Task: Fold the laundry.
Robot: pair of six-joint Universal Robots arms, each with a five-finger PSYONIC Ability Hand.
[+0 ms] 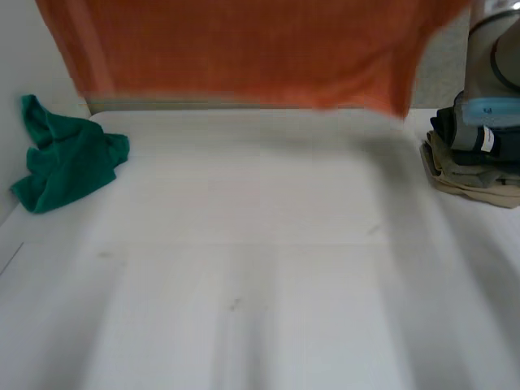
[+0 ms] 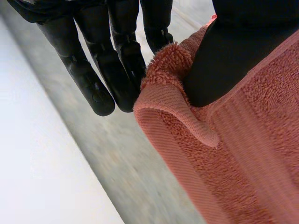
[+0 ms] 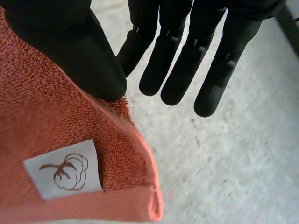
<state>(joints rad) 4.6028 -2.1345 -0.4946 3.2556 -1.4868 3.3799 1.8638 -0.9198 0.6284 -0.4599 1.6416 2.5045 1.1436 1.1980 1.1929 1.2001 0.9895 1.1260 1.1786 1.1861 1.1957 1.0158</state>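
An orange terry towel [image 1: 244,49] hangs spread out above the far side of the white table [image 1: 260,268], its lower edge just over the tabletop. In the left wrist view my left hand [image 2: 224,60] pinches a folded corner of the towel [image 2: 243,154] between the thumb and the straight fingers [image 2: 93,79]. My right hand [image 3: 79,51] pinches another corner of the towel [image 3: 28,107] the same way, thumb against a finger. A white label with a cotton-flower drawing [image 3: 63,170] is sewn near that corner.
A crumpled green cloth [image 1: 69,154] lies at the table's far left, close to the wall. A stack of folded dark and beige clothes [image 1: 475,166] sits at the far right, with a grey arm joint and its light-blue cap [image 1: 487,110] over it.
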